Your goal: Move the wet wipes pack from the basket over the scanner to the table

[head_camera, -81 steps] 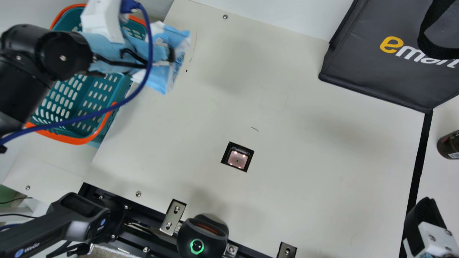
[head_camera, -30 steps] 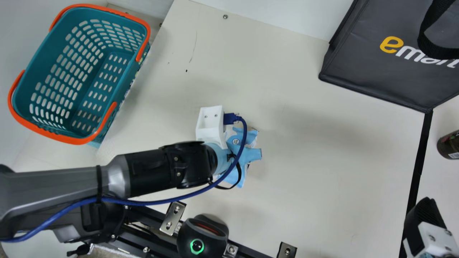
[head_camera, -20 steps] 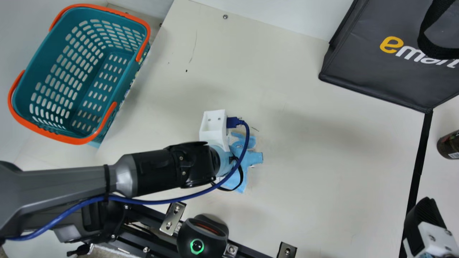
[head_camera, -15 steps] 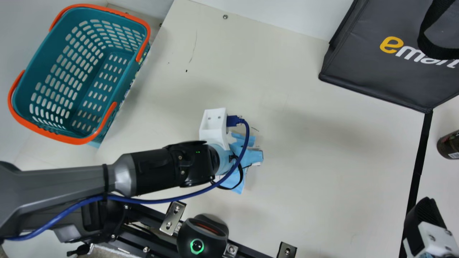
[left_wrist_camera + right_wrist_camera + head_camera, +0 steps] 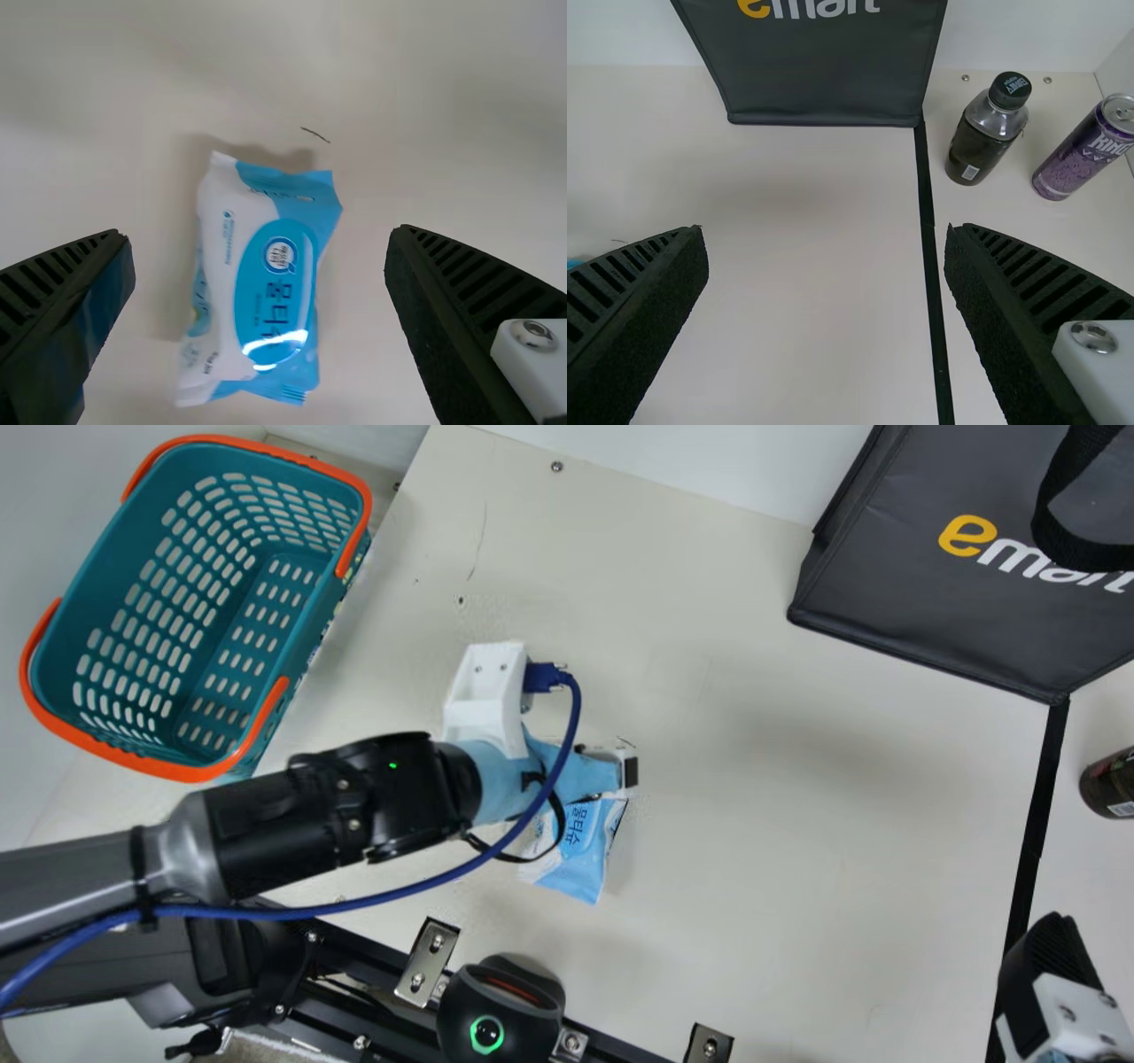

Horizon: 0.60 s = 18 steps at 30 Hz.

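My left gripper [image 5: 627,769] is over the middle of the table, above the far part of the wet wipes pack [image 5: 580,864], and partly covers it. In the left wrist view the blue and white pack [image 5: 257,292] lies on the cream table, with my left gripper [image 5: 261,237] open and its fingers wide apart, clear of the pack. The scanner's square window in the tabletop is hidden. My right gripper [image 5: 1050,957] is at the main view's lower right corner; in the right wrist view the right gripper [image 5: 826,232] stands open, holding nothing.
A teal basket with an orange rim [image 5: 146,766] stands left of the table. The dark bag [image 5: 904,593] is at the far right. A bottle [image 5: 988,133] and a purple can [image 5: 1090,149] stand beyond the black strip. A black device [image 5: 500,1001] sits at the near edge.
My left arm has carried the pack from over the basket to mid-table. Since then it has drawn back up and left in the main view, uncovering more of the pack, now let go.
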Tool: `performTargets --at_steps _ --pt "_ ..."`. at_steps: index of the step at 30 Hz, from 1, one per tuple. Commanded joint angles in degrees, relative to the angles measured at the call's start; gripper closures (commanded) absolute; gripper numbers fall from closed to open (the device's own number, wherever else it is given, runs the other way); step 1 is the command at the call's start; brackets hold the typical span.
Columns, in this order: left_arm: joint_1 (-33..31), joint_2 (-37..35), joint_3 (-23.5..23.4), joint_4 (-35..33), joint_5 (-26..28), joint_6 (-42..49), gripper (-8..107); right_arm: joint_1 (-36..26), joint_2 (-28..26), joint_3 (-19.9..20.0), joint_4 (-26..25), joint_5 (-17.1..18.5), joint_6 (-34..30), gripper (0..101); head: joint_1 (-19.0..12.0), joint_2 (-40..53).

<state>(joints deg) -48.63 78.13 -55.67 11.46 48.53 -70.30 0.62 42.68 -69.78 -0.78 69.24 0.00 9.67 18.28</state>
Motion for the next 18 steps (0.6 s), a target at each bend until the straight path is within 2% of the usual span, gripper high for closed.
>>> performTargets --at_steps 1,7,16,17,18 --pt "1.5 -1.44 0.19 -0.02 1.37 5.65 9 0.0 0.0 0.0 0.0 0.0 0.0 6 -1.75 0.14" --pt "7.49 -6.56 1.79 -2.04 3.17 17.68 9 0.0 0.0 0.0 0.0 0.0 0.0 6 -1.75 0.14" --pt "18.78 -14.02 3.39 -9.31 3.86 35.03 9 0.0 0.0 0.0 0.0 0.0 0.0 6 -1.75 0.14" --pt "19.8 -14.76 3.46 -8.93 3.89 36.08 9 0.0 0.0 0.0 0.0 0.0 0.0 6 -1.75 -1.21" --pt "17.24 -13.84 3.35 -8.84 3.88 30.8 9 0.0 0.0 0.0 0.0 0.0 0.0 6 -1.75 -2.52"
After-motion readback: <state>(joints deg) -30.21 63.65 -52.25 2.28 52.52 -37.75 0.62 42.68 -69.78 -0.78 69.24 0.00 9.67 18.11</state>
